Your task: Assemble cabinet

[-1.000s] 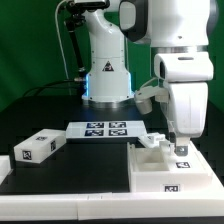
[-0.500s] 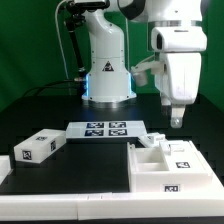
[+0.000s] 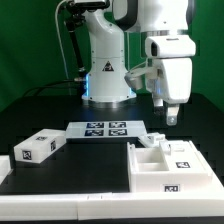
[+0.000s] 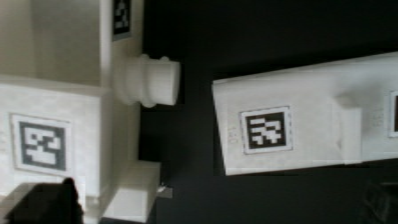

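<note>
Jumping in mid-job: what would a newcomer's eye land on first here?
The big white arm dominates, its gripper hanging with jaws open and empty above the white cabinet frame at the exterior view's right. Next, a tagged white block lies on the black table at that view's left.

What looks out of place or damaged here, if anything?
Nothing stands out. The cabinet frame sits flat at the exterior view's right, one loose drawer block lies apart at the left, and the open gripper hangs empty above the frame.
</note>
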